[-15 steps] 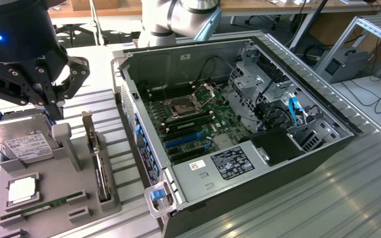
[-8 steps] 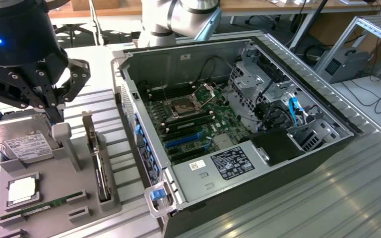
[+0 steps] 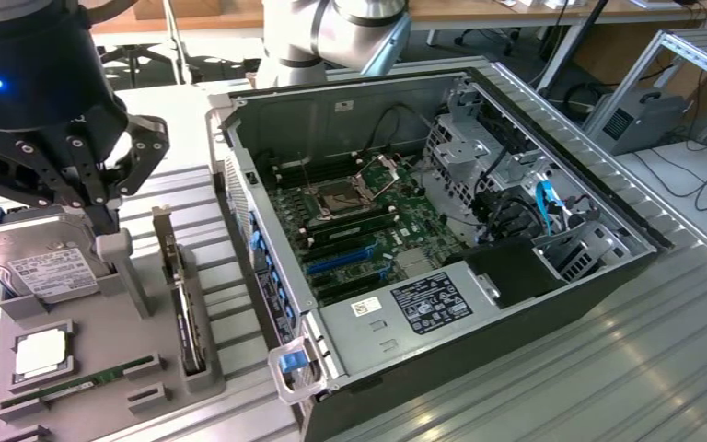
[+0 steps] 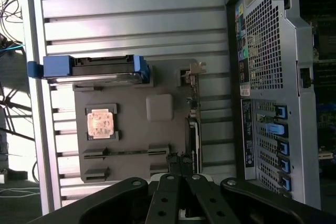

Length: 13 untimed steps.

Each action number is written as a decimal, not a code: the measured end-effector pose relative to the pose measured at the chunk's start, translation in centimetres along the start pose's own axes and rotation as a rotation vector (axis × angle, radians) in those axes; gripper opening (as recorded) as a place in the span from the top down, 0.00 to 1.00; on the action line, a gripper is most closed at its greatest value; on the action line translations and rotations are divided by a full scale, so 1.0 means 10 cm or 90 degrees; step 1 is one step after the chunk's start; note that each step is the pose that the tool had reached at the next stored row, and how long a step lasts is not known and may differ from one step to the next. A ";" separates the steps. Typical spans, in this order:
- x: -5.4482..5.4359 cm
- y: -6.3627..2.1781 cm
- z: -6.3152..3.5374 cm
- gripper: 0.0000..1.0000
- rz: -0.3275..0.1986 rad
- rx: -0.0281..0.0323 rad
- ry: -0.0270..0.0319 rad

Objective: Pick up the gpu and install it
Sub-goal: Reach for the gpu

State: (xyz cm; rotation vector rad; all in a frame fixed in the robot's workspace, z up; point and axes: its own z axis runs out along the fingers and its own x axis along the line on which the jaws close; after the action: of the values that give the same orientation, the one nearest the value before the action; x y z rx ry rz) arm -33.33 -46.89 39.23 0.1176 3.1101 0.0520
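Note:
The gpu [image 3: 183,293] is a long dark card standing on edge in a slot of the grey holder tray [image 3: 133,364], its silver bracket [image 3: 163,232] at the far end. In the wrist view the gpu [image 4: 193,124] appears edge on, bracket [image 4: 195,68] at one end. My black gripper [image 3: 106,221] hangs shut and empty above the tray, over a grey post between the hard drive and the gpu, a short way to the card's side. Its fingers [image 4: 169,182] meet at the tips of the gripper [image 4: 181,162], close to the card's near end.
The tray also carries a silver hard drive [image 3: 37,267] with blue end caps [image 4: 58,66], a CPU [image 3: 41,354] and a green RAM stick [image 3: 78,381]. The open computer case [image 3: 329,350] lies to the exterior view's right, motherboard [image 3: 353,226] with blue slots [image 3: 335,262] exposed.

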 end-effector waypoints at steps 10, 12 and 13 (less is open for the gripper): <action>-0.01 -0.065 -0.002 0.89 0.000 0.0004 0.0000; -0.01 -0.080 -0.002 0.89 0.000 0.0005 0.0000; -0.01 -0.087 -0.003 0.89 0.000 0.0006 0.0000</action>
State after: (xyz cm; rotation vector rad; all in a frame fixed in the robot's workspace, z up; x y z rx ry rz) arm -33.32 -47.77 39.23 0.1175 3.1101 0.0506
